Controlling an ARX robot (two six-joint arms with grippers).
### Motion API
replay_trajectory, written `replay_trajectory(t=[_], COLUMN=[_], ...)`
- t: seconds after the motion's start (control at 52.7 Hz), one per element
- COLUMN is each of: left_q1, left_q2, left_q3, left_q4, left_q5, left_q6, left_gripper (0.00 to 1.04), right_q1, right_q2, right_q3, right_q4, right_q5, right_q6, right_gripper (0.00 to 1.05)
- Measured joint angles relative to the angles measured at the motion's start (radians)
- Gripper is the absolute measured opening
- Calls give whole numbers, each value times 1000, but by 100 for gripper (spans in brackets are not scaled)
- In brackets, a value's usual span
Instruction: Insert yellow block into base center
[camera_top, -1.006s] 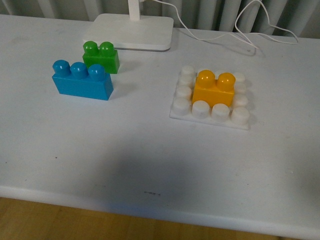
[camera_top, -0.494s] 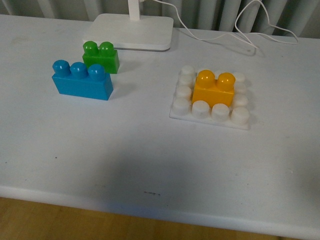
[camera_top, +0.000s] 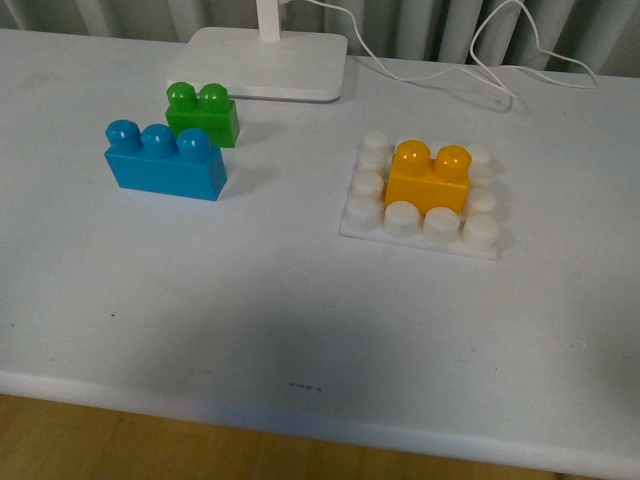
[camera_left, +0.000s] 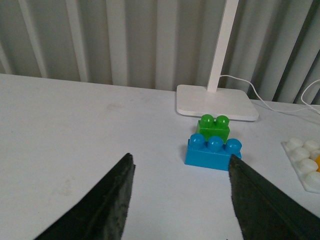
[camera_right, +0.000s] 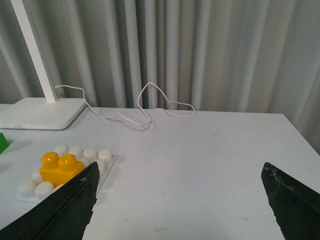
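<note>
The yellow block (camera_top: 429, 176) sits upright in the middle of the white studded base (camera_top: 420, 235), right of the table's centre; the right wrist view shows the yellow block (camera_right: 59, 168) on the base (camera_right: 106, 166) too. Neither arm appears in the front view. My left gripper (camera_left: 180, 165) is open over bare table, well short of the bricks. My right gripper (camera_right: 180, 172) is open wide, with the base just beside one finger and nothing between the fingers.
A blue three-stud brick (camera_top: 165, 160) and a green two-stud brick (camera_top: 203, 113) stand at the left, the blue brick (camera_left: 213, 152) ahead of my left gripper. A white lamp foot (camera_top: 265, 62) and its cable (camera_top: 500, 45) lie at the back.
</note>
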Motion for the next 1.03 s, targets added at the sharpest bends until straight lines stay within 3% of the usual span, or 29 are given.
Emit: replay_trajectory(t=[0.247, 1.025], left_q1=[0, 0], left_q2=[0, 0], left_q3=[0, 0], left_q4=[0, 0], left_q5=[0, 0], left_q6=[3, 2], left_gripper=[100, 98], right_q1=[0, 0], right_q2=[0, 0], right_q3=[0, 0], right_q4=[0, 0], right_q5=[0, 0], right_q6=[0, 0], right_gripper=[95, 95])
